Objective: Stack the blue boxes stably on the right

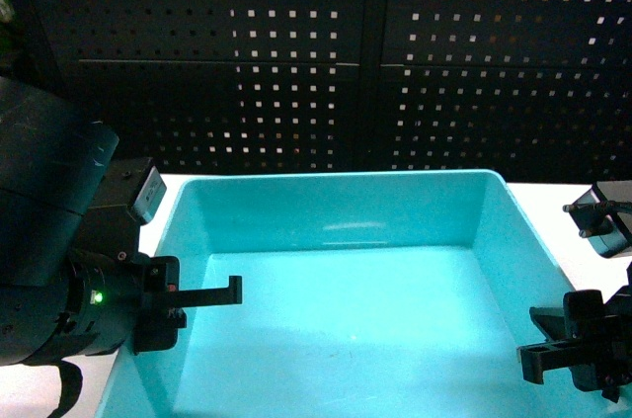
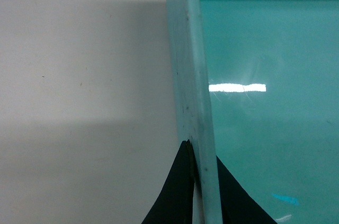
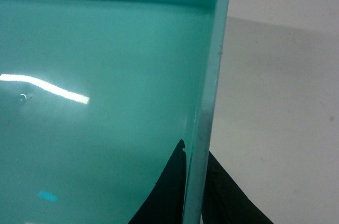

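Both grippers clamp the light turquoise tub (image 1: 346, 319) on the white bench (image 2: 79, 102): left gripper (image 2: 198, 192) fingers (image 2: 172, 197) pinch its left wall, right gripper (image 3: 193, 192) fingers (image 3: 167, 192) its right wall.

The head camera looks down over the turquoise tub (image 1: 346, 329); both wrist cameras sit close along its opposite side walls.

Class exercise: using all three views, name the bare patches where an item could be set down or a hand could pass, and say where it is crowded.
Free: the turquoise tub floor between its walls, and bare white table outside the left wall and outside the right wall. Crowded: the left rim, straddled by the left claw, and the right rim, straddled by the right claw.
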You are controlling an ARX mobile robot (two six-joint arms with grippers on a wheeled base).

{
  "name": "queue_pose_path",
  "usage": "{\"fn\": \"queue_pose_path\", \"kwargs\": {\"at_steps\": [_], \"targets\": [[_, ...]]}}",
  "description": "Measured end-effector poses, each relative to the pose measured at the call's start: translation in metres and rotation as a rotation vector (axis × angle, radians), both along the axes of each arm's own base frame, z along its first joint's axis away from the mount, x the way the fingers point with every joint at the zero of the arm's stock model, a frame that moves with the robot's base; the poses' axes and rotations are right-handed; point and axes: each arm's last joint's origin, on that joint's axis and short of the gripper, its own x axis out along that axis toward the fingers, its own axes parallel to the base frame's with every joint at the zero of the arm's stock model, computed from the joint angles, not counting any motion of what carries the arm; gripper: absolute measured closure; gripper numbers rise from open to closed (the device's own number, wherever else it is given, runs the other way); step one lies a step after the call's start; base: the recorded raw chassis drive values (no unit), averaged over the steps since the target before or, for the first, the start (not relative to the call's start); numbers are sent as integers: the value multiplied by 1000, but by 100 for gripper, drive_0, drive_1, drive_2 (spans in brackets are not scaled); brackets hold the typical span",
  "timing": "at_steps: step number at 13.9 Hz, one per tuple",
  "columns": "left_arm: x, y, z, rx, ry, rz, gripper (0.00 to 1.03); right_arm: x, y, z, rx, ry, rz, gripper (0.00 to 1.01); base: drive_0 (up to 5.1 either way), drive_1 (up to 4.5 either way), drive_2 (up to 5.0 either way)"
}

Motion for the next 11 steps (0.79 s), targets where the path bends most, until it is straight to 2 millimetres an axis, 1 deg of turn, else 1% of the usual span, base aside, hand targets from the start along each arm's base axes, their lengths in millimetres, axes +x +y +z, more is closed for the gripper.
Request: {"fn": "queue_pose_path", "kwargs": {"at_steps": [1, 3, 4, 6, 7, 8, 9, 10, 11], "targets": [[-2, 1, 0, 5, -17, 3, 101, -1, 0, 0, 2, -8, 0, 94, 0, 0, 0], [-2, 1, 7, 14, -52, -15, 101, -3, -4, 5, 5, -28, -13, 94, 0, 0, 0], [-2, 2, 17, 14, -85, -23, 101, -2, -6, 16, 10, -62, -17, 94, 0, 0, 0], [12, 3, 64, -6, -224, -38, 101, 13, -6, 58, 31, -179, -25, 94, 0, 0, 0], [18, 3, 83, -17, -279, -46, 101, 18, -7, 73, 40, -220, -26, 94, 0, 0, 0], [23, 2, 111, -28, -363, -56, 101, 27, -8, 107, 56, -310, -30, 94, 0, 0, 0], [22, 3, 132, -34, -432, -62, 101, 27, -8, 128, 64, -366, -31, 94, 0, 0, 0], [19, 3, 146, -34, -486, -66, 101, 26, -10, 140, 69, -406, -35, 94, 0, 0, 0], [16, 0, 148, -25, -514, -75, 101, 25, -12, 143, 75, -417, -35, 94, 0, 0, 0]]}}
